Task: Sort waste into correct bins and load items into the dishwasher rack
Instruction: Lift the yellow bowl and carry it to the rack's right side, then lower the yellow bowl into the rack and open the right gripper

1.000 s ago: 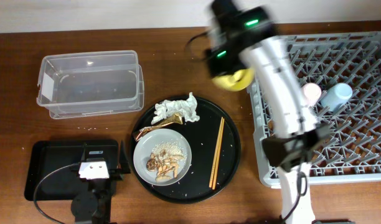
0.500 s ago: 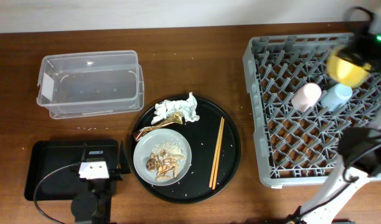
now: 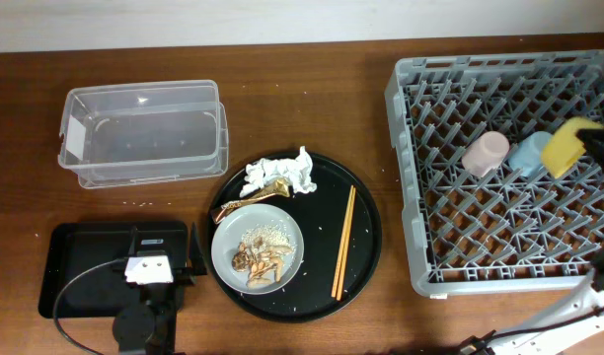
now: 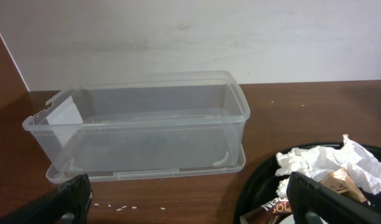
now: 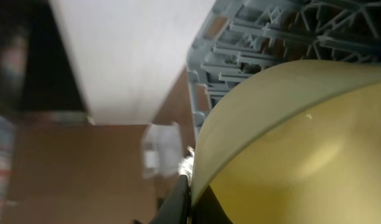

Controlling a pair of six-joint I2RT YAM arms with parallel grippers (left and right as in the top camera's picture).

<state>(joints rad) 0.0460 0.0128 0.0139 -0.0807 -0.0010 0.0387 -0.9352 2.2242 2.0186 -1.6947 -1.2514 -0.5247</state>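
Note:
The yellow-green bowl (image 3: 563,147) hangs tilted over the right side of the grey dishwasher rack (image 3: 450,251), close to the light blue cup (image 3: 530,154) and pink cup (image 3: 486,152) lying in it. My right gripper (image 5: 190,200) is shut on the bowl's rim (image 5: 290,143), with the rack (image 5: 253,37) behind it. My left gripper (image 4: 193,208) is open and holds nothing, over the table in front of the clear tub (image 4: 141,124). Tissue (image 3: 279,173), foil wrapper (image 3: 245,204), chopsticks (image 3: 342,242) and the grey plate (image 3: 282,229) with food scraps (image 3: 260,256) are on the round tray.
The shallow black tray (image 3: 85,266) lies at the front left, partly under my left arm (image 3: 149,268). The large round black tray (image 3: 366,212) sits mid-table between the tub (image 3: 142,133) and the rack. Loose rice grains (image 4: 125,208) dot the wood.
My right arm has swung the bowl from above the table's middle rightwards across the rack to its right side. The left arm has not moved.

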